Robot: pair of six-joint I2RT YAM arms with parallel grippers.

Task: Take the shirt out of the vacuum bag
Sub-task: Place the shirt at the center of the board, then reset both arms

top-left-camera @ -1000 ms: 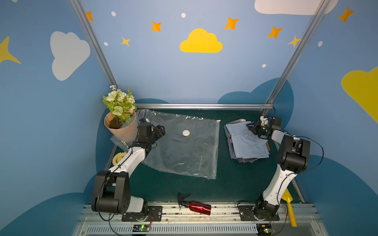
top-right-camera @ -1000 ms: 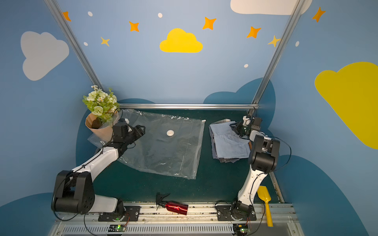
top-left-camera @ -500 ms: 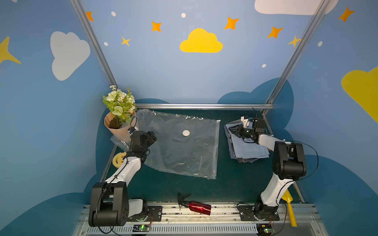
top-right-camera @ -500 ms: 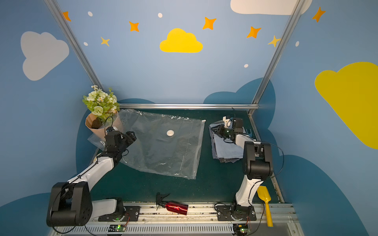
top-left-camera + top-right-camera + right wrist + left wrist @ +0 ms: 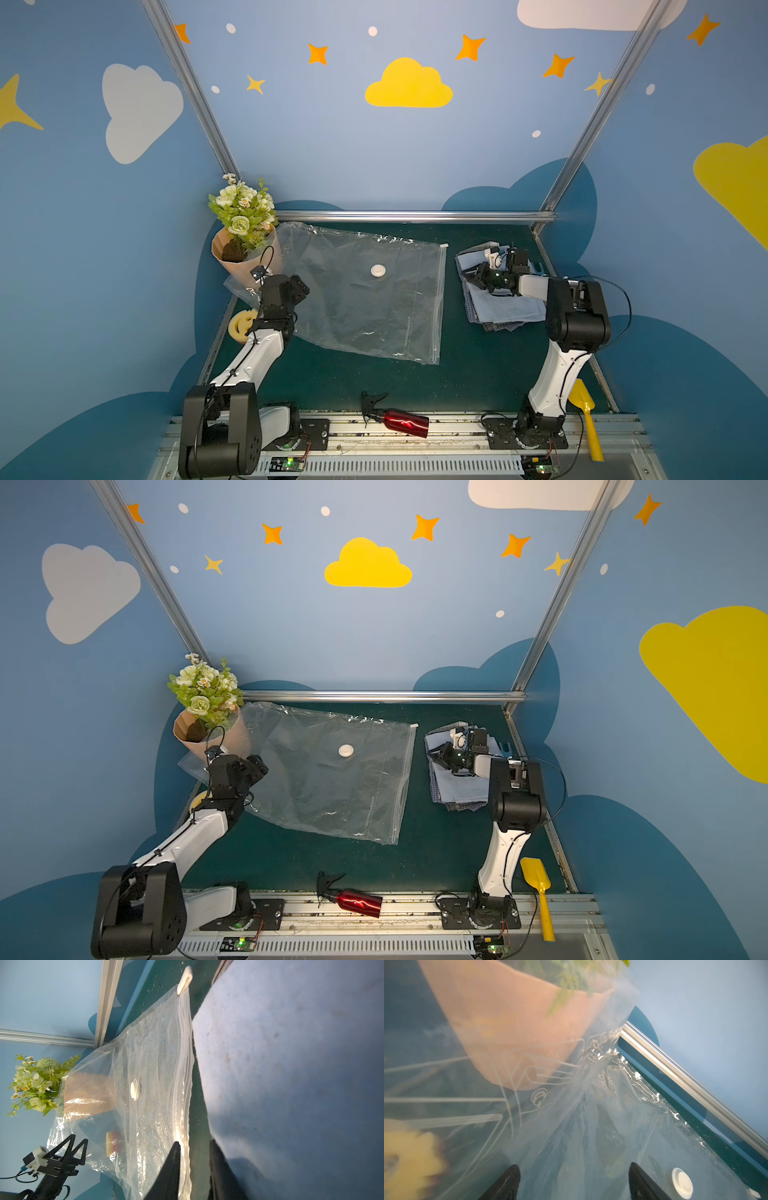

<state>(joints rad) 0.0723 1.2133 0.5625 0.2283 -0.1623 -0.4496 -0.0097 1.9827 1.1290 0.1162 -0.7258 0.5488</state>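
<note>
Lying folded just right of the bag, wholly outside it, the shirt sat under the nearer right gripper, jaws slightly apart and empty; the left gripper gaped over the bag.

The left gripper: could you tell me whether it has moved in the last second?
Yes. The left gripper has drawn back from the rear rail toward the robot's base, away from the valve.
</note>
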